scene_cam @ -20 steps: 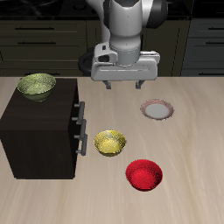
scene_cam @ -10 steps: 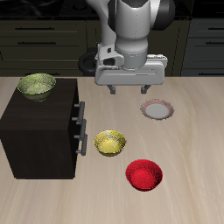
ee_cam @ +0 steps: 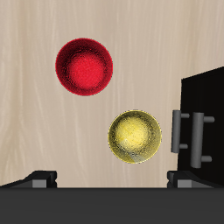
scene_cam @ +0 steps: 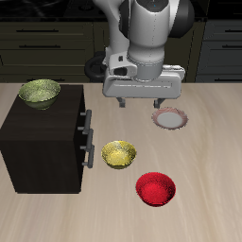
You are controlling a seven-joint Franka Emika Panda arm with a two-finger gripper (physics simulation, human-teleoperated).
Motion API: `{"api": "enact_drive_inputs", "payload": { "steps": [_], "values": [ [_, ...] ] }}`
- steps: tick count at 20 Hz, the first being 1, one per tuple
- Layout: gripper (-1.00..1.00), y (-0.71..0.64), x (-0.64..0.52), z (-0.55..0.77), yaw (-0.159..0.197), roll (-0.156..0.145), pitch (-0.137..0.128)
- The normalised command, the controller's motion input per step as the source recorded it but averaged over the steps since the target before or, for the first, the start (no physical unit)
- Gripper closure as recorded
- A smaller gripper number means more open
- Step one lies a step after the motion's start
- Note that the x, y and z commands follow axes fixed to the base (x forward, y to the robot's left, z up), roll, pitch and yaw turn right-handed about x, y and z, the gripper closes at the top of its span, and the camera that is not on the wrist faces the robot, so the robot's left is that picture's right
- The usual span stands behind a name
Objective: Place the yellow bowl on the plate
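While the gripper hangs with its jaws spread and empty above the table, the yellow bowl sits beside the dark cabinet, nearer the front than the plate. Descending off-centre risks nudging it against the cabinet handles.

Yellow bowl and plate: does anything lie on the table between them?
No. In the exterior view, only bare table separates the yellow bowl from the plate.

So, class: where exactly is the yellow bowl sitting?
The yellow bowl sits on the table beside the dark cabinet's handles, with the red bowl nearer the front edge.
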Motion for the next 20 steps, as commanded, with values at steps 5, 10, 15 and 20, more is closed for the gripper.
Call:
{"api": "enact_drive_inputs", "payload": {
  "steps": [5,10,15,20],
  "values": [
    [-1.0,0.18,0.21,0.14,-0.013,0.001,-0.015],
    [-1.0,0.16,0.11,0.07,-0.017,0.007,-0.015],
    [-1.0,0.05,0.08,-0.24,0.003,0.014,0.02],
    [-1.0,0.02,0.08,-0.41,0.003,0.0,0.035]
  ]
}}
